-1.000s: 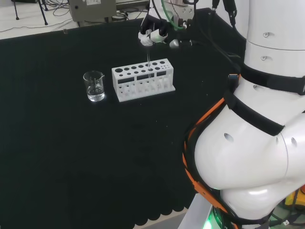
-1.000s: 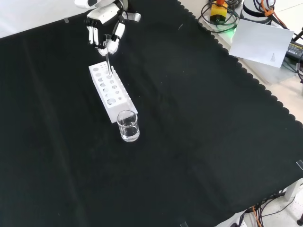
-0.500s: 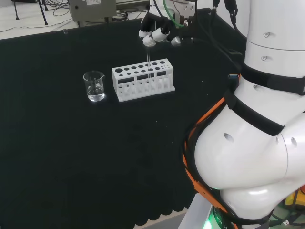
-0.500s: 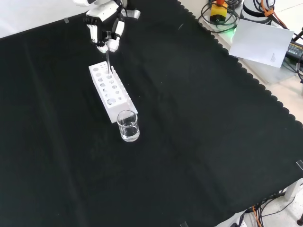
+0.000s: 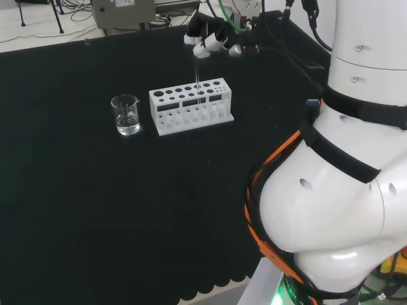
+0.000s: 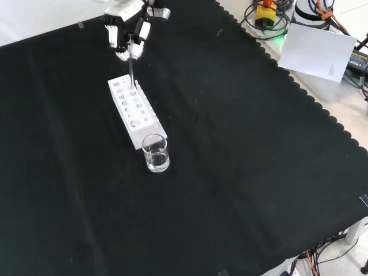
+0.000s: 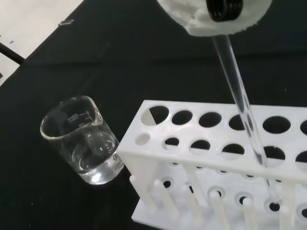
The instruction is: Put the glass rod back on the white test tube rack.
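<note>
Above the white rack [image 5: 191,105], the hand [image 5: 207,42] pinches the glass rod [image 7: 240,98], its tip through a hole.

Glossy white arm links [image 5: 337,210], rounded and bulbous, with small round recessed holes and screw caps. Black bands wrapped across link joints; orange cable run along lower link edge; black and green cables routed near wrist. Green indicator glow at base. Hand [image 5: 208,39] in black and white: white fingertip pads [image 6: 122,53], black finger segments. White padded surface and black ribbed part visible in wrist view.
</note>
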You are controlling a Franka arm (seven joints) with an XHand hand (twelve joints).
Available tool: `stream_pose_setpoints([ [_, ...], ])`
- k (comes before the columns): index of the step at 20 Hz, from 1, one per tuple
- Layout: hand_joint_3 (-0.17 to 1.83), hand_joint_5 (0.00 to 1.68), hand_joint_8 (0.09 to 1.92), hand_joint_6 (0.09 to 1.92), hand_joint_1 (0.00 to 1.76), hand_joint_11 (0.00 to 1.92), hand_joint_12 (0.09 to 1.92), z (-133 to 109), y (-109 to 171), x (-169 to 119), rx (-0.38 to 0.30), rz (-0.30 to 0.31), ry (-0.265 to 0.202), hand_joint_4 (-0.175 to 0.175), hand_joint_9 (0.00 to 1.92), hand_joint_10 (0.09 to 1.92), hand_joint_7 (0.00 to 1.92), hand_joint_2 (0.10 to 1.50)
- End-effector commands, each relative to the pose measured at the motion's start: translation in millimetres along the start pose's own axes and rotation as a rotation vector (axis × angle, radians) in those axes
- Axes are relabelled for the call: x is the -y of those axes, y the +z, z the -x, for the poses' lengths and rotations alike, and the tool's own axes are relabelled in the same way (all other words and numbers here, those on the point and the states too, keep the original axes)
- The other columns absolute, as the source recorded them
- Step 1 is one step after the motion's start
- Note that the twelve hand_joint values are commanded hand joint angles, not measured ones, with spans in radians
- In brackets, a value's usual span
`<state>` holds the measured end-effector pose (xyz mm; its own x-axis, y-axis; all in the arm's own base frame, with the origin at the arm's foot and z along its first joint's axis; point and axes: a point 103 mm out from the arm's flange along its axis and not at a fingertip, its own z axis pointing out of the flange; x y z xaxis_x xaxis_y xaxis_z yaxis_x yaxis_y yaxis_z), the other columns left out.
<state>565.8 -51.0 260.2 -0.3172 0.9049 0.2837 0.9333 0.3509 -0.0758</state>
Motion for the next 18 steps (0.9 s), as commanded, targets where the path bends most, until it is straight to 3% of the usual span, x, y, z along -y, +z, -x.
stream_pose_setpoints([
  [1, -0.17, 0.81, 0.71, 0.74, 1.41, 1.92, 0.89, -0.1, -3.8, 2.5, 0.002, 0.002, 0.002, -0.175, 1.78, 0.82, 0.95, 0.90],
  [18, -0.17, 0.79, 0.71, 0.74, 1.42, 1.92, 0.93, -5.6, -25.5, 8.9, 0.012, 0.042, -0.013, -0.175, 1.80, 0.79, 0.89, 0.90],
])
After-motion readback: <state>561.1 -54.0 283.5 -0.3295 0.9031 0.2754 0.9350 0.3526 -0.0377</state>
